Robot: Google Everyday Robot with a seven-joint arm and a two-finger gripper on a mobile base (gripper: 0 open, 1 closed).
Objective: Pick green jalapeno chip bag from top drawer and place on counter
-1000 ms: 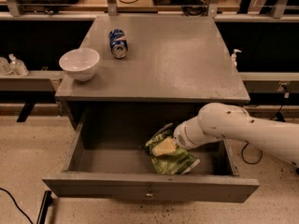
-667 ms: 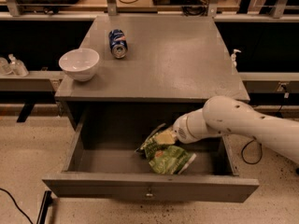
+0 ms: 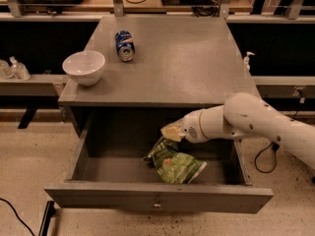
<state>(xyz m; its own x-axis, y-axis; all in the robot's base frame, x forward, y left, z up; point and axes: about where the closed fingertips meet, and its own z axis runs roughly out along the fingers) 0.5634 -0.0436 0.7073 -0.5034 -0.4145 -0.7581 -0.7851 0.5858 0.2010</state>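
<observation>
The green jalapeno chip bag (image 3: 176, 165) lies inside the open top drawer (image 3: 98, 198). My gripper (image 3: 170, 132) reaches in from the right, just under the front edge of the counter (image 3: 197, 68), and is just above the bag's top corner. The white arm stretches off to the right. The drawer's small knob (image 3: 157, 204) shows on its front panel.
A white bowl (image 3: 84, 67) stands at the counter's left edge. A blue soda can (image 3: 124, 45) lies on its side behind the bowl. Shelves with cables run along the back. A cable lies on the floor at the lower left.
My gripper has risen and moved left within the drawer. The bag still lies in the drawer.
</observation>
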